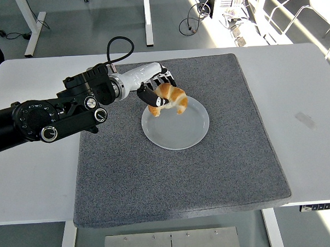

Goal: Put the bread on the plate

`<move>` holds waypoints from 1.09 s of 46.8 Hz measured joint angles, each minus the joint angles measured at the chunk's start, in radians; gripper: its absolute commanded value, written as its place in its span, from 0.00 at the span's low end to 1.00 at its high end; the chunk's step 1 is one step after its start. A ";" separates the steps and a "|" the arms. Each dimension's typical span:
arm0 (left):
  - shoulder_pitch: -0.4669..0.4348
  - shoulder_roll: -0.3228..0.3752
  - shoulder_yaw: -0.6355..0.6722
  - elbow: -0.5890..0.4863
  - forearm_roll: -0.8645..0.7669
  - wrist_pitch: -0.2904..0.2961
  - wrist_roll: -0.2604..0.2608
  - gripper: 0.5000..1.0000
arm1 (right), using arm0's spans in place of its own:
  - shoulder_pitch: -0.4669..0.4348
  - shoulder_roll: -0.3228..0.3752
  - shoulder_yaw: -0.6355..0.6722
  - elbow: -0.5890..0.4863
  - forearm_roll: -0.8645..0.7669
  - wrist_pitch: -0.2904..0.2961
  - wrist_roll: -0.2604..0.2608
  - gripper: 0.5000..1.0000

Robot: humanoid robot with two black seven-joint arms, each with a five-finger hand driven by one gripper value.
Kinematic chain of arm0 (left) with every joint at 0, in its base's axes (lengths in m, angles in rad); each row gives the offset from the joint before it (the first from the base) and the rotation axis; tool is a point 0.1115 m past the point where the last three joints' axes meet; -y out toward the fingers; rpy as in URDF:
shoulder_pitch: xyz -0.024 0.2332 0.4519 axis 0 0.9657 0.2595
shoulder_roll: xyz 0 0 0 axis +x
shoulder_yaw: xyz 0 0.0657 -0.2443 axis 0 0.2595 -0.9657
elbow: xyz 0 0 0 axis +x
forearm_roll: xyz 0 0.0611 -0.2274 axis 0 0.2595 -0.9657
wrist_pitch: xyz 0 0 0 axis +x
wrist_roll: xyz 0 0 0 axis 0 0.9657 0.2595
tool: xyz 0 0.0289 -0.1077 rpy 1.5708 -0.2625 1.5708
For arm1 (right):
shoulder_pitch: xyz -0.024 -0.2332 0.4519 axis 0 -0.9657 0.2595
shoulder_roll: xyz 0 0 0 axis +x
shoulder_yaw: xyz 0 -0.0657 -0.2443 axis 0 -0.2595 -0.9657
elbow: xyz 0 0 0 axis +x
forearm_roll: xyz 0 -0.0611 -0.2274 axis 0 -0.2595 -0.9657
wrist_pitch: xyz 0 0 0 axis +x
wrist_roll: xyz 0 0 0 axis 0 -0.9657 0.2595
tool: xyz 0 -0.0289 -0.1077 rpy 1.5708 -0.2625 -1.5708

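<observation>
A golden croissant [172, 97] is held in my left hand [157, 92], whose fingers are curled around it. The hand holds it just above the upper left part of the white plate [179, 128]. The plate sits on the grey mat [178, 172] and has nothing on it. My left arm [60, 113] reaches in from the left edge across the mat. My right arm is out of view.
The grey mat covers most of the white table [306, 95]. A small grey mark [305, 119] lies on the table at the right. Desk legs and cables stand on the floor beyond the table's far edge.
</observation>
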 measured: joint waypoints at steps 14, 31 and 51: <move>0.032 -0.053 0.003 0.060 0.003 0.000 -0.002 0.00 | 0.000 0.000 0.000 -0.001 0.000 0.000 0.000 1.00; 0.058 -0.057 0.005 0.078 0.049 0.000 -0.002 0.00 | 0.000 0.000 0.000 0.000 0.000 0.000 0.000 1.00; 0.067 -0.083 0.040 0.105 0.048 0.005 -0.005 0.41 | 0.000 0.000 0.000 -0.001 0.000 0.000 0.000 1.00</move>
